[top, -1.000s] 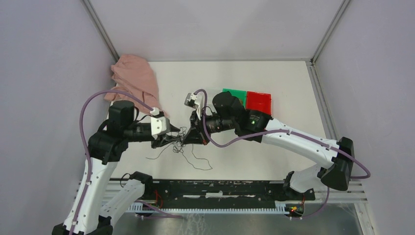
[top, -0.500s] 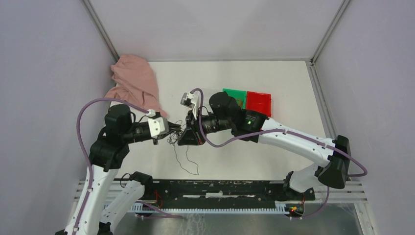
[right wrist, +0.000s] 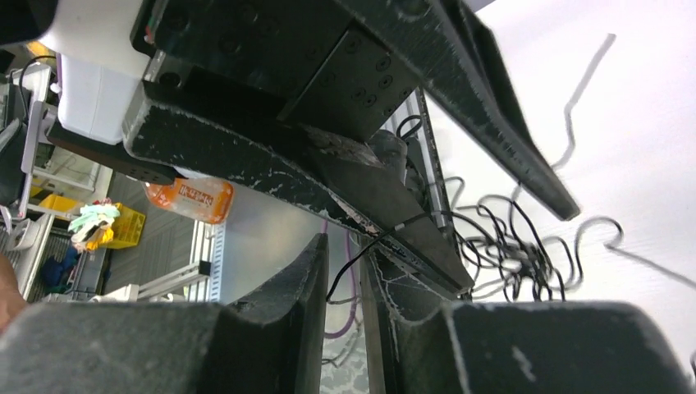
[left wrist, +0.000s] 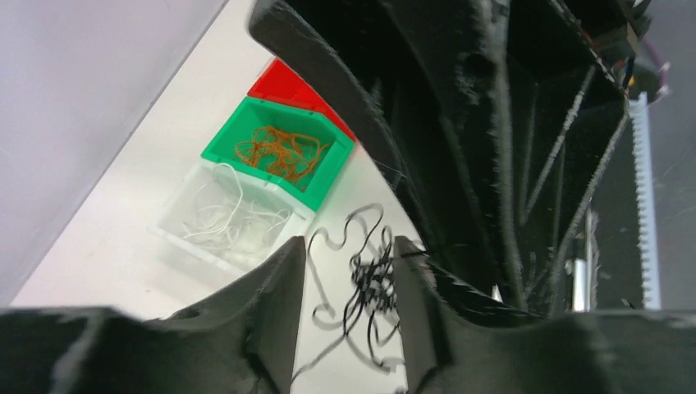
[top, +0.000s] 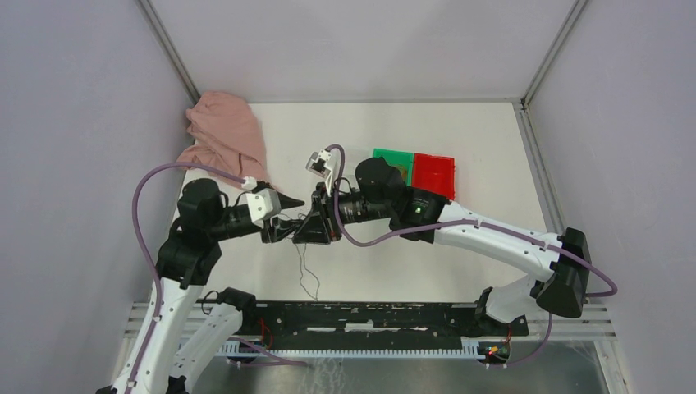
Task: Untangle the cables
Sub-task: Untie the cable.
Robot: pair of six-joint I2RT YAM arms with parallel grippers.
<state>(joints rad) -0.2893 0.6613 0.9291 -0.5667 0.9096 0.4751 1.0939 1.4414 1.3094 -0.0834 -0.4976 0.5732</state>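
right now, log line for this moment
left gripper open | right gripper open | black cables between them | green bin holds orange cables

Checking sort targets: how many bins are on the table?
3, side by side: clear bin with whitish wires, green bin with orange wires next to it, red bin beyond that. Blocked parts of the views could hide more.

- cloth (top: 222,135): far-left corner of tabletop (top: 410,267), against the left wall
- bins (top: 432,171): side-by-side row, right of centre; wires (left wrist: 279,152) in two of them
- cables (left wrist: 371,275): left of centre, between left gripper (top: 287,216) and right gripper (top: 305,230); one strand trails toward near edge
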